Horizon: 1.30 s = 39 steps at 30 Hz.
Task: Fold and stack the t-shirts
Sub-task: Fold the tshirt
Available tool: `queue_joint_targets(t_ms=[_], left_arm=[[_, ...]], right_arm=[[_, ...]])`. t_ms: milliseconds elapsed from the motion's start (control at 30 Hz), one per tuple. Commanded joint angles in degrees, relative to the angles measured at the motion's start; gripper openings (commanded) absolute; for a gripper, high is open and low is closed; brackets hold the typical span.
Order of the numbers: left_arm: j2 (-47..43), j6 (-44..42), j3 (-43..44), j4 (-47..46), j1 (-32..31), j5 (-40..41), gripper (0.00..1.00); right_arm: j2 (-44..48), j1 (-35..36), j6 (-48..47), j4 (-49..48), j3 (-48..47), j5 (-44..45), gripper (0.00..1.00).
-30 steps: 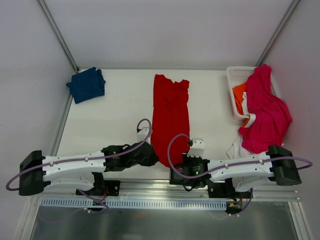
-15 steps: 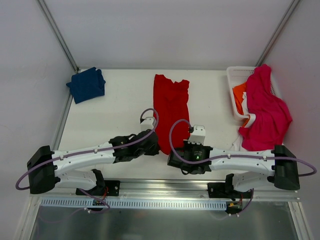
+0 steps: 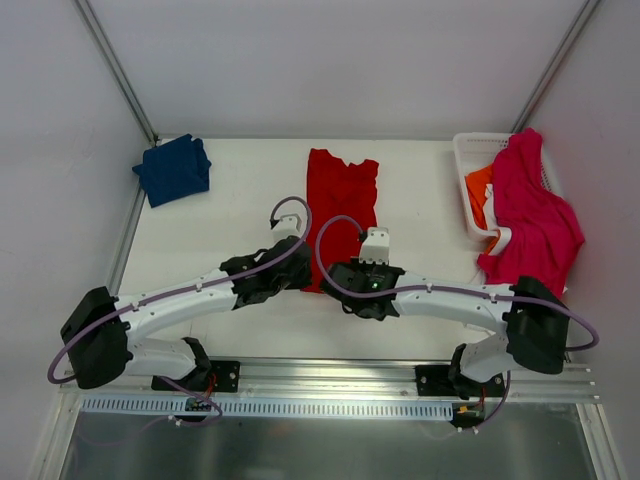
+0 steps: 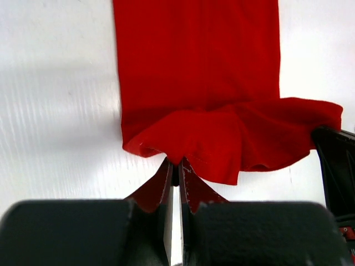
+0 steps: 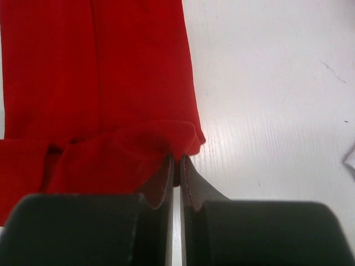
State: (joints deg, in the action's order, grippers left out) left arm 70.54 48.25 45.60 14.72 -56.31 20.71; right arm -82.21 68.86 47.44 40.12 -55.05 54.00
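Pinching the near hem of the red t-shirt (image 3: 341,195), we have the left tool (image 4: 175,167) clamped tight on one corner and the right tool (image 5: 176,162) clamped tight on the other, with the hem raised and bunched. The shirt lies as a long narrow strip on the worktop (image 3: 240,215), left of the white basket (image 3: 461,150). The navy t-shirt (image 3: 173,170) sits much farther left of that basket, while the magenta-pink t-shirt (image 3: 530,220) drapes over it and the orange t-shirt (image 3: 479,186) lies inside it.

We can read no words, brands or numbers anywhere; the red t-shirt (image 4: 194,66) is plain. A small green light (image 3: 376,284) shows on the right arm (image 3: 450,300), and any print beside it is perhaps too small to tell.
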Motion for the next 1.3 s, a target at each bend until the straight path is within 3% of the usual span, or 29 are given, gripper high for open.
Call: queue_joint_targets(t_ms=[0,500,1267], left_arm=[[2.4,-3.2,3.2,-3.6,2.6,0.3,0.00],[12.6,-9.1,10.9,-9.6,11.0,-4.8,0.00],[29.6,-10.5,23.1,-13.8,19.7,-11.4,0.00]], right_arm=[[-2.4,-2.4,-6.6,-4.3,-3.7,-0.6,0.01],[-10.2,-15.4,-19.9,-13.0,-11.4,-4.8,0.01],[-24.0,-28.1,-28.2,-19.1,-24.1,-12.4,0.00]])
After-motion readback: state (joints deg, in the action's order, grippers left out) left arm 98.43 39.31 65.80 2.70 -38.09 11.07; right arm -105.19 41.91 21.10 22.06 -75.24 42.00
